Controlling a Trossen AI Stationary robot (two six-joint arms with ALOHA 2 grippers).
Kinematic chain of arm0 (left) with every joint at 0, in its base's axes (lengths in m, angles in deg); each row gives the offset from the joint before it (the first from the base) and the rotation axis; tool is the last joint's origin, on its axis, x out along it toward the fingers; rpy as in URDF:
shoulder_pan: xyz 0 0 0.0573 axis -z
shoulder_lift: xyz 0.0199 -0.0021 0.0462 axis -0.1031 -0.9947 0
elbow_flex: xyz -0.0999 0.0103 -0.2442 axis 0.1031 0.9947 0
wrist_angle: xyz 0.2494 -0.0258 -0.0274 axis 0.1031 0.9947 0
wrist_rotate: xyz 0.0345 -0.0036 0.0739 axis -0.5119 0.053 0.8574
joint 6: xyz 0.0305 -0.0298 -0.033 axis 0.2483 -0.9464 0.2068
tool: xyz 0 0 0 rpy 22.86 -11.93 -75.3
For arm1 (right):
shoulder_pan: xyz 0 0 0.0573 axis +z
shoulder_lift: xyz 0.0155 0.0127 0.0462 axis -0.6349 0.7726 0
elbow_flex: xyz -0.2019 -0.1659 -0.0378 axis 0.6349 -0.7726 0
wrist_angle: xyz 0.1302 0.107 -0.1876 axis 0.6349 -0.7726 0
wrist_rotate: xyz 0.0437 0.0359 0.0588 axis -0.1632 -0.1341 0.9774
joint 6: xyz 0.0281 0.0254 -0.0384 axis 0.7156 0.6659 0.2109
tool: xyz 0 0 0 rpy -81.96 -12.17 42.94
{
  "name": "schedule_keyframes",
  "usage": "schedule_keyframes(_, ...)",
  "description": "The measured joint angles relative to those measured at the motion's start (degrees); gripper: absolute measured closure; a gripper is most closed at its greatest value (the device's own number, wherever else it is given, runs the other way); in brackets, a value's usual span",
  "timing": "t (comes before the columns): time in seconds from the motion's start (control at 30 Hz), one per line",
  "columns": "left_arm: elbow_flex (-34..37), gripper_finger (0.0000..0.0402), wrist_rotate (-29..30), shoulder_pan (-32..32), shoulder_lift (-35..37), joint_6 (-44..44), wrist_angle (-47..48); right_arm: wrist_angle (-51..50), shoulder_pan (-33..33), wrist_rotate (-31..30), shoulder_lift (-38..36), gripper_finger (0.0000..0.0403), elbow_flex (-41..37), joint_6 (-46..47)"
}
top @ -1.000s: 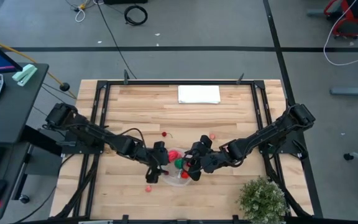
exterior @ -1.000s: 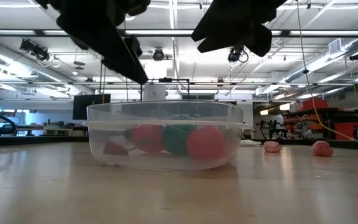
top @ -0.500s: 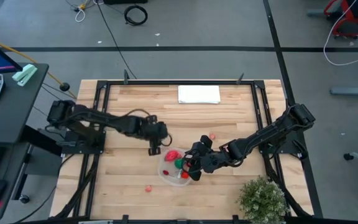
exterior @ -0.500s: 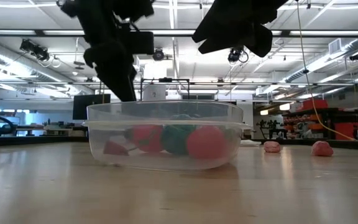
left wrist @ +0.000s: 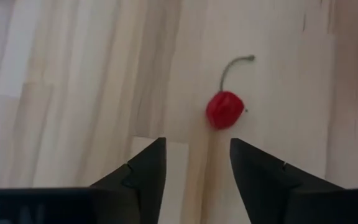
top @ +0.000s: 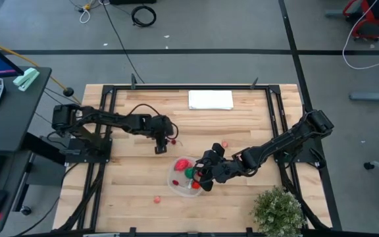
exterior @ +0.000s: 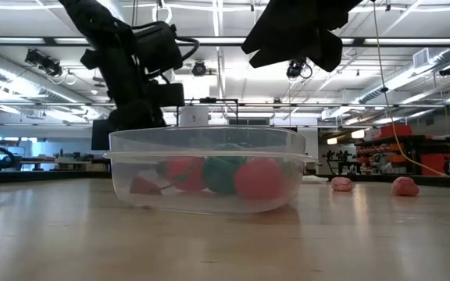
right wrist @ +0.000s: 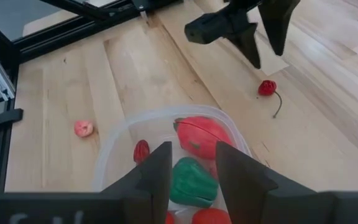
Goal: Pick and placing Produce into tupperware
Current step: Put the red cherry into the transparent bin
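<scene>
The tupperware (top: 178,182) is a round clear container near the table's middle; it holds red pieces and a green one (right wrist: 192,180). A small red cherry with a stem (left wrist: 224,109) lies on the wood just ahead of my open left gripper (left wrist: 194,155), which hovers above it. In the high view that gripper (top: 161,146) is left of the cherry (top: 174,140). My right gripper (right wrist: 194,165) is open above the container's right part (top: 202,176). It holds nothing. The low view shows the container (exterior: 209,168) with the pieces inside.
A pink piece (top: 224,144) lies to the right of the cherry, and a red one (top: 156,198) near the front edge. A flat white rectangle (top: 210,99) lies at the far edge. A bushy green plant (top: 278,209) stands at the near right corner.
My left gripper has moved from the container's left rim toward the table's far edge and now hovers beside the cherry. The right gripper and the container's contents have stayed put.
</scene>
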Motion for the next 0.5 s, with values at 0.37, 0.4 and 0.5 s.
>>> schedule_keyframes(0.37,2.8,0.0169,-0.1,2.1,0.0,0.4,-8.4,0.0,0.0,-0.2,0.0,0.0271,0.0,0.0)
schedule_keyframes(0.4,2.8,0.0169,-0.1,2.1,0.0,0.3,-8.3,0.0,0.0,-0.3,0.0,0.0271,0.0,0.0)
schedule_keyframes(0.5,2.8,0.0171,-0.1,2.0,-0.6,-0.7,-8.8,0.0,0.0,-0.3,0.0,0.0271,0.0,-0.1)
